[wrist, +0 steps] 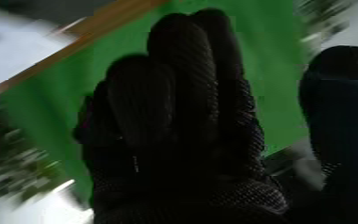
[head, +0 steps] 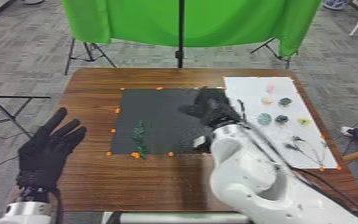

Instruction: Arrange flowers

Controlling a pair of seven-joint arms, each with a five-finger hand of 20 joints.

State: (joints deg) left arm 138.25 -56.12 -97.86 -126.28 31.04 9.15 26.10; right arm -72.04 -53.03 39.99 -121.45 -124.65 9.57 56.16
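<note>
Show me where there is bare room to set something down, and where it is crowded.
Bare: the wooden table between the dark mat and the table's near edge, left of the right arm; also the mat's far left part, between the green sprig and the mat's far edge. Crowded: the white sheet, with its flower heads.

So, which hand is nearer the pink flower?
The right hand, over the black mat left of the pink flower; the left hand is much farther left, past the mat.
</note>
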